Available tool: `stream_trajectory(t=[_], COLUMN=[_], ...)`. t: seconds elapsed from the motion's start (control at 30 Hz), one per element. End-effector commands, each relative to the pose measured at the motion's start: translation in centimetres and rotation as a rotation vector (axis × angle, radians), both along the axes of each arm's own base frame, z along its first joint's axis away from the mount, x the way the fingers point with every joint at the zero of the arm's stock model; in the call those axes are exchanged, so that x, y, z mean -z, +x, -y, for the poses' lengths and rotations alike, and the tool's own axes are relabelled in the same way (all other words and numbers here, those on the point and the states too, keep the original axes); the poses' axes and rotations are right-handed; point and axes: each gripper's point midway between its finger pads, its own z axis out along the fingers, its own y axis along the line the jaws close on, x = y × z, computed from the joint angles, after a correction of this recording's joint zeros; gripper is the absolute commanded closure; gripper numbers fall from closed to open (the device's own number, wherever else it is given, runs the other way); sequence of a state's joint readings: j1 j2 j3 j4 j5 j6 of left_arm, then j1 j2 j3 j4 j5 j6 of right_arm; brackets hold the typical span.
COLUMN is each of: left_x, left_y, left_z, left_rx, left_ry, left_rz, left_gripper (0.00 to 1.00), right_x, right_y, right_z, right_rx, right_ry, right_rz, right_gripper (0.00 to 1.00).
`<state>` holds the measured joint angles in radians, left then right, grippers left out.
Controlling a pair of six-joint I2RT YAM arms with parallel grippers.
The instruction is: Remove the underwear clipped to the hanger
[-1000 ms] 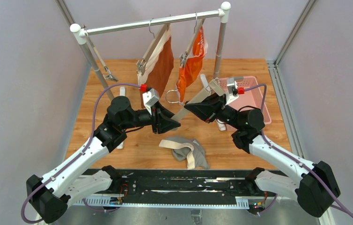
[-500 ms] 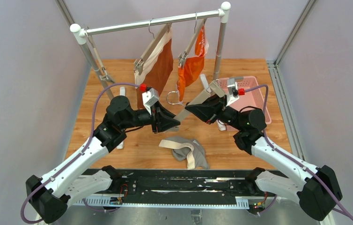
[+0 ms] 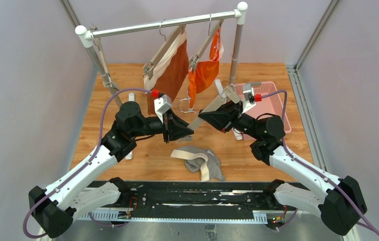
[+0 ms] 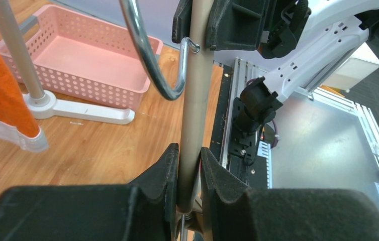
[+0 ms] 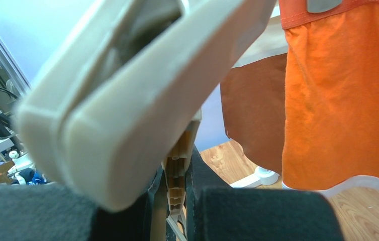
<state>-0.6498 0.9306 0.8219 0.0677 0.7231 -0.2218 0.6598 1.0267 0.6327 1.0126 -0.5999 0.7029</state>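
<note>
Between the left end effector and right end effector, from above, spans a bare hanger, pinched by both. Grey briefs lie on the worktop just nearer than both; rust-brown briefs and orange briefs hang clipped beyond them.

Left wrist: fingers squeeze the hanger's bar, pink basket beyond-left.

Right wrist: fingers grip the hanger's bar near the hook, orange briefs beyond-right.

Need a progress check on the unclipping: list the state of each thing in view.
grey underwear: unclipped, crumpled on the table.
rust-brown underwear: clipped, hanging from the rail.
orange underwear: clipped, hanging from the rail.
bare hanger: off the rail, gripped near one end and near the middle.
left end effector: shut on bare hanger.
right end effector: shut on bare hanger.
</note>
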Motion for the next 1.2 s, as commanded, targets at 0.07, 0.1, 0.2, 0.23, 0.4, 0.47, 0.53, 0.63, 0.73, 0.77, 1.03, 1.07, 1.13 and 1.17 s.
stream_trajectory(t=[0.07, 0.1, 0.2, 0.23, 0.4, 0.47, 0.53, 0.63, 0.73, 0.77, 1.03, 1.07, 1.13, 1.17], left_x=[-2.7, -3.1, -3.7, -3.8, -3.1, -2.8, -2.9, -3.7, -4.4, -4.3, -7.6, -8.3, -9.9, -10.8], left_y=[-0.8, -0.9, -1.1, -1.2, -0.5, -0.4, -0.5, -1.0, -1.6, -1.6, -3.3, -3.7, -4.4, -4.8], left_z=[-0.2, -0.3, -1.0, -1.4, -4.1, -5.6, -6.8, -8.0, -8.7, -8.9, -10.6, -11.0, -12.3, -13.0], left_rx=[0.023, 0.017, -0.017, -0.034, -0.189, -0.257, -0.307, -0.347, -0.36, -0.365, -0.392, -0.403, -0.438, -0.46], left_ry=[-0.052, -0.061, -0.067, -0.063, 0.051, 0.095, 0.119, 0.113, 0.103, 0.113, 0.058, 0.043, 0.018, 0.007], left_rz=[0.063, 0.071, 0.079, 0.087, 0.092, 0.097, 0.106, 0.126, 0.141, 0.137, 0.172, 0.183, 0.213, 0.23], left_gripper=[1.0, 1.0, 1.0, 1.0, 1.0, 1.0, 1.0, 1.0, 1.0, 1.0, 1.0, 1.0, 1.0, 1.0], right_x=[-2.2, -2.0, -1.5, -1.4, -0.4, 0.0, 0.3, 0.5, 0.6, 0.7, 1.3, 1.5, 1.5, 1.7], right_y=[-0.8, -0.7, -0.5, -0.5, -0.1, 0.0, 0.1, 0.1, 0.1, 0.1, 0.3, 0.5, 1.1, 1.4], right_z=[-0.2, -0.3, -0.4, -0.3, -0.3, -0.4, -0.3, -0.4, -0.5, -0.6, -0.8, -0.6, -0.2, 0.0], right_rx=[-0.018, -0.015, -0.011, -0.009, 0.011, 0.018, 0.028, 0.022, 0.018, 0.014, 0.041, 0.069, 0.126, 0.152], right_ry=[0.032, 0.024, 0.004, -0.001, -0.038, -0.058, -0.061, -0.071, -0.083, -0.087, -0.223, -0.253, -0.299, -0.323], right_rz=[0.048, 0.045, 0.028, 0.024, 0.0, -0.009, -0.015, -0.01, -0.012, -0.013, 0.002, 0.007, 0.022, 0.026], right_gripper=[0.97, 0.91, 0.68, 0.63, 0.39, 0.38, 0.37, 0.36, 0.35, 0.35, 0.35, 0.35, 0.37, 0.37])
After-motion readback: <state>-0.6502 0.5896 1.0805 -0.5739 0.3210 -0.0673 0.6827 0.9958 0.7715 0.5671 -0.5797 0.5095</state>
